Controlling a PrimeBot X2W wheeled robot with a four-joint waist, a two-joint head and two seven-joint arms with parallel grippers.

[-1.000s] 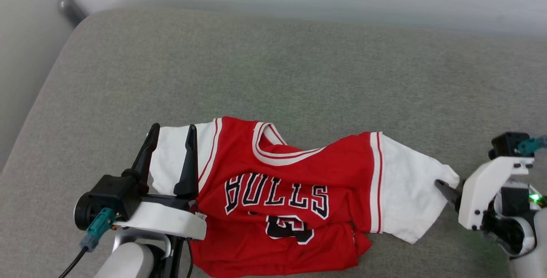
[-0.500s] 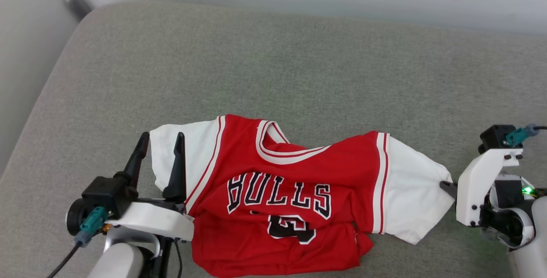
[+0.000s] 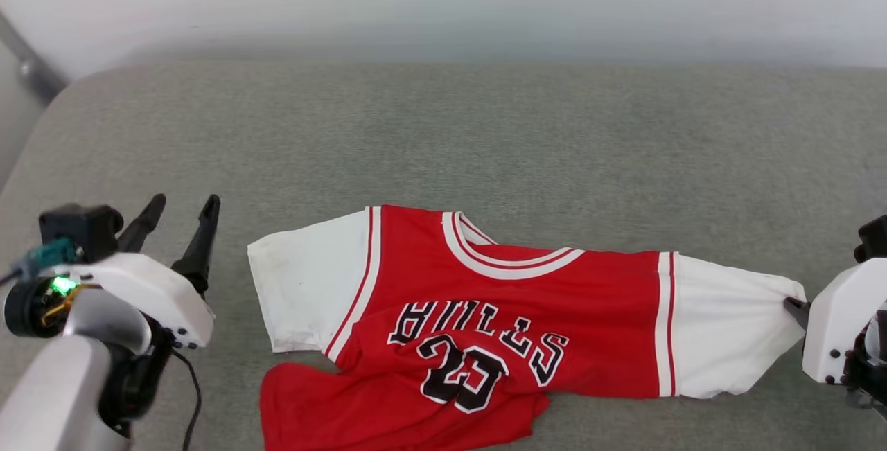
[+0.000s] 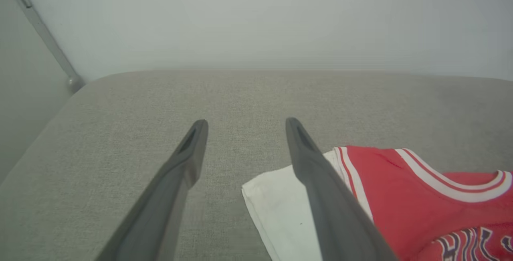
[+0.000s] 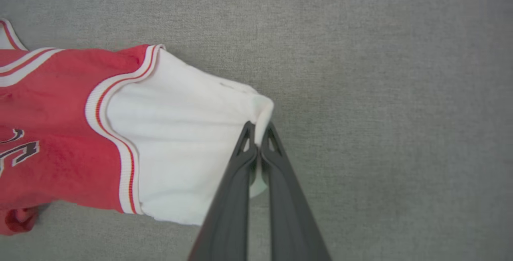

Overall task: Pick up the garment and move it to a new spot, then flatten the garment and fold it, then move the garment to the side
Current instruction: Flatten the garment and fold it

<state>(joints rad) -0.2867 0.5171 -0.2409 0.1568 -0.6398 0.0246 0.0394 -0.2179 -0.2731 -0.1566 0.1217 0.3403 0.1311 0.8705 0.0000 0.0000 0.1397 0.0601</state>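
Pinching a white sleeve (image 3: 727,326) of the Bulls jersey (image 3: 485,298) with the right tool (image 3: 794,307), far right. Holding the left tool (image 3: 186,200) released, lower left, apart from it.

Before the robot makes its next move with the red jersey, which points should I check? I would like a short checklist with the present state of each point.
1. Right gripper shut on the edge of the white right sleeve: ok.
2. Left gripper open, nothing between its fingers: ok.
3. Left gripper at the white left sleeve: not ok, it stands beside the sleeve, apart from it.
4. Garment flat on the grey cushion: not ok, the red hem is crumpled at the lower left.
5. Right grip holds both layers of the sleeve: cannot tell.
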